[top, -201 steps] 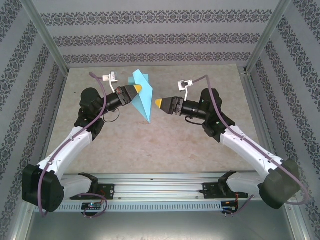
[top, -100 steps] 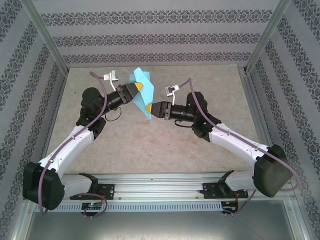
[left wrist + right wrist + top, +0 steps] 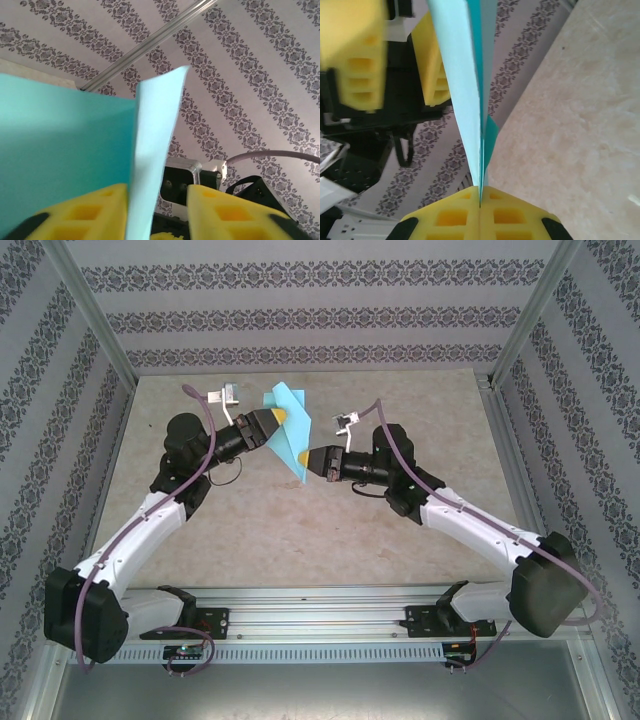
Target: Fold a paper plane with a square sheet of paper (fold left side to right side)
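Lighting: bright, even, diffuse, from overhead.
Shadows: soft and faint on the table (image 3: 300,540).
Glare: tabletop washed pale in the right wrist view.
Focus: in the left wrist view the paper plane (image 3: 65,145) and the left gripper (image 3: 156,195) sit close to the lens and are soft-edged, while the patterned wall (image 3: 250,75) is sharper. In the right wrist view the upper-left yellow fingers (image 3: 352,55) are blurred.
Distortion: aluminium posts (image 3: 90,312) splay outward in the top external view.
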`<control>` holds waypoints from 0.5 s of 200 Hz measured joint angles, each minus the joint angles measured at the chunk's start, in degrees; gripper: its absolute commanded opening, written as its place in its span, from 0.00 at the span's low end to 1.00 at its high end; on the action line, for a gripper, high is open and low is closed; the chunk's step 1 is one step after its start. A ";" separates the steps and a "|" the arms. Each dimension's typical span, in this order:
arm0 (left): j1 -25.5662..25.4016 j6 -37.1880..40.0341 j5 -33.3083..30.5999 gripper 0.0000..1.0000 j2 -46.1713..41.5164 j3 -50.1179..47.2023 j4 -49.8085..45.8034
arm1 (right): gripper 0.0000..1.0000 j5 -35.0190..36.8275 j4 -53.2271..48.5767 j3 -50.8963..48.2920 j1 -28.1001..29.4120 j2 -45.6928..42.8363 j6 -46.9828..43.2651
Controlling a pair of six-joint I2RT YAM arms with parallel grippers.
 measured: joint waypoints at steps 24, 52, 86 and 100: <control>2.14 5.70 -1.55 0.79 -3.26 3.23 -9.88 | 0.01 8.31 -13.75 3.19 0.79 -1.16 -6.34; 3.76 15.85 -10.29 0.85 -8.35 9.79 -26.99 | 0.03 26.53 -33.64 11.76 5.03 0.98 -12.87; 3.80 24.90 -25.33 0.87 -13.35 13.20 -42.01 | 0.04 52.68 -56.48 26.40 13.60 15.61 -14.88; 3.82 26.67 -29.83 0.88 -14.12 12.48 -45.66 | 0.04 61.75 -65.94 32.81 16.33 25.57 -14.27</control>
